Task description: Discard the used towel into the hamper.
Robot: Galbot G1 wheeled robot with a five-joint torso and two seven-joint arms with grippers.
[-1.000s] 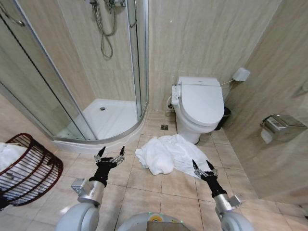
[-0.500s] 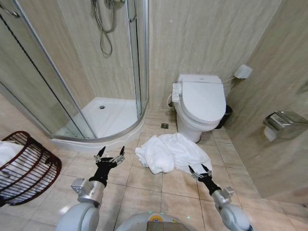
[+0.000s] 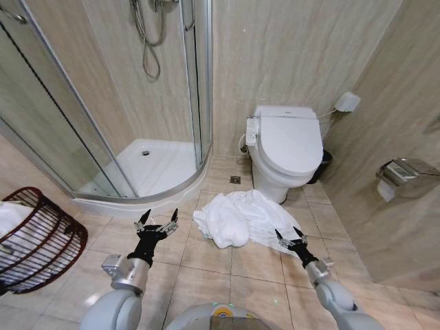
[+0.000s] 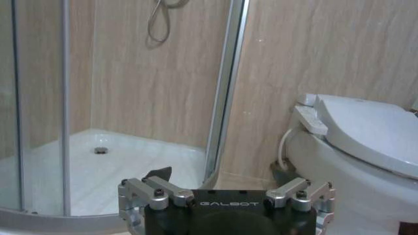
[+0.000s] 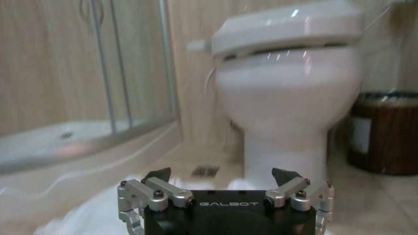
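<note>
The used towel point(image 3: 237, 216) is a crumpled white heap on the tiled floor in front of the toilet. The hamper point(image 3: 41, 240), a dark red-brown openwork basket, stands at the far left with white cloth inside it. My right gripper point(image 3: 292, 237) is open, low over the floor at the towel's right edge, with nothing between its fingers. In the right wrist view the right gripper point(image 5: 222, 174) faces the toilet, with the white towel point(image 5: 78, 215) blurred below it. My left gripper point(image 3: 157, 218) is open and empty, to the left of the towel, between it and the hamper.
The toilet point(image 3: 285, 148) stands just behind the towel, with a small black bin point(image 3: 322, 165) at its right by the wall. A glass shower enclosure point(image 3: 137, 103) fills the back left. A paper holder point(image 3: 402, 179) juts from the right wall.
The head view has shifted a little. My right arm has dropped lower, and its gripper sits slightly closer to the towel's right edge. The left gripper has not moved.
</note>
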